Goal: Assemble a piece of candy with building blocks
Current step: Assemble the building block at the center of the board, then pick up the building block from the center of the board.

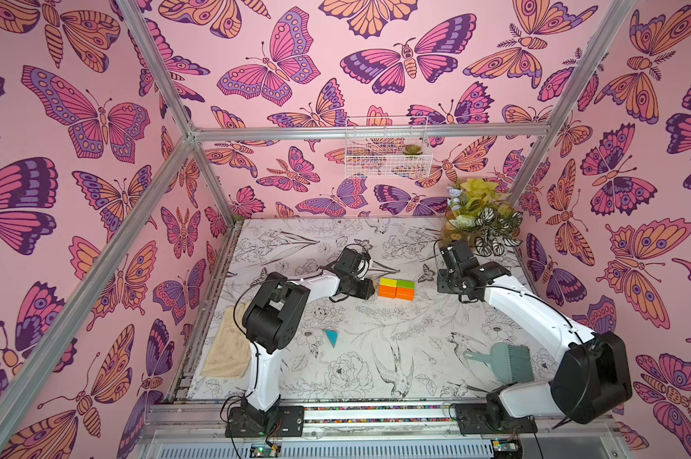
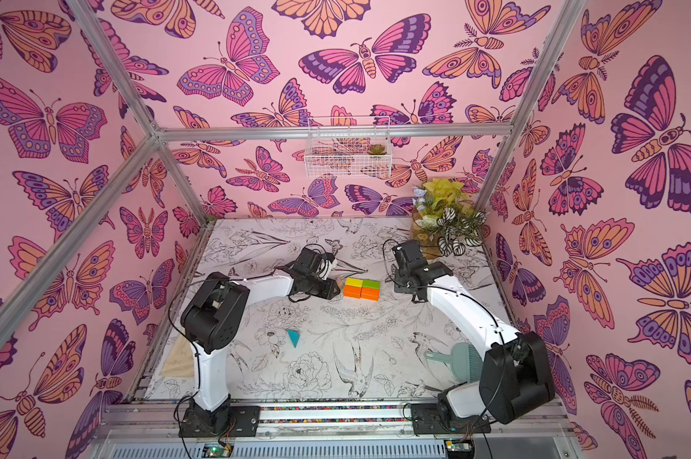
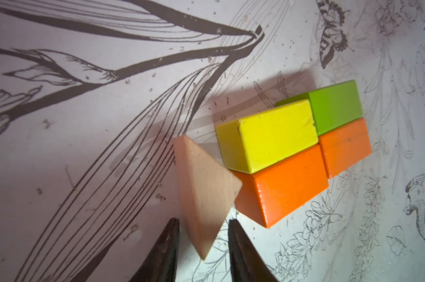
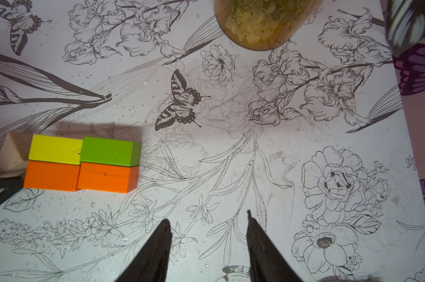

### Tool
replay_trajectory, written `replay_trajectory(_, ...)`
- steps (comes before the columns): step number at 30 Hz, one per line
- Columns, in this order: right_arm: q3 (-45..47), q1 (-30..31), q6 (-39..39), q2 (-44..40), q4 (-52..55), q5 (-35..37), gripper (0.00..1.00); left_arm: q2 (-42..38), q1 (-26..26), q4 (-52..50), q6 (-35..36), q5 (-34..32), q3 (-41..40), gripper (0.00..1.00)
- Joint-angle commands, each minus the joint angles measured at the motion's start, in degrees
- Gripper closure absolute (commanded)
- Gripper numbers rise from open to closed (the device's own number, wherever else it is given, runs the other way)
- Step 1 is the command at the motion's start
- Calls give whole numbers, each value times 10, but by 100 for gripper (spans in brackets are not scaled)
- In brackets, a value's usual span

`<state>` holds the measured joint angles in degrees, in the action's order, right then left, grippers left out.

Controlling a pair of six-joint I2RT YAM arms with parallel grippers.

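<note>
In both top views the yellow (image 1: 387,282), green (image 1: 405,284) and two orange bricks (image 1: 396,293) lie pushed together as a rectangle mid-table. The tan triangle (image 3: 204,193) rests at the rectangle's left end, touching the yellow (image 3: 267,136) and nearer orange brick (image 3: 284,185). My left gripper (image 3: 203,221) straddles the triangle's point, open, with a gap at each finger. The teal triangle (image 1: 331,337) lies alone nearer the front. My right gripper (image 4: 207,217) hovers open and empty to the right of the green brick (image 4: 108,151).
A beige cloth (image 1: 226,349) lies at the left edge beside the left arm. A teal dustpan and brush (image 1: 502,359) sit front right. A potted plant (image 1: 479,218) stands in the back right corner, and a wire basket (image 1: 387,153) hangs on the back wall.
</note>
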<state>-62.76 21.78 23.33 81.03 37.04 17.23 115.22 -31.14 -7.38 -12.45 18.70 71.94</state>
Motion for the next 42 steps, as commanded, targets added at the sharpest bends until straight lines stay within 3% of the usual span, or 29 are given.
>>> replay_trajectory(1,-18,5,-16,-10,6,6,47,-53,3,-1,2,15,-13,52)
replay_trajectory(8,-37,49,-36,-17,2,7,46,-148,2,4,5,53,-28,42)
replay_trajectory(12,-66,136,-63,-5,-17,19,45,-239,24,33,-23,53,-89,42)
replay_trajectory(14,-79,193,-82,15,-38,10,45,-317,61,96,-75,52,-162,42)
replay_trajectory(17,-95,253,-104,55,-87,-61,45,-444,142,180,-177,-7,-286,32)
replay_trajectory(20,-123,297,-115,113,-111,-131,44,-550,209,195,-221,-68,-384,31)
replay_trajectory(29,-256,377,-145,275,-43,-203,44,-765,251,56,-247,-227,-476,27)
replay_trajectory(33,-291,399,-152,316,-13,-204,42,-804,271,48,-257,-230,-500,24)
replay_trajectory(38,-300,411,-143,347,-5,-194,36,-796,287,45,-264,-214,-510,24)
replay_trajectory(39,-304,411,-141,354,-2,-192,28,-792,290,44,-265,-215,-511,24)
replay_trajectory(42,-316,411,-141,372,9,-185,26,-787,300,48,-266,-210,-512,24)
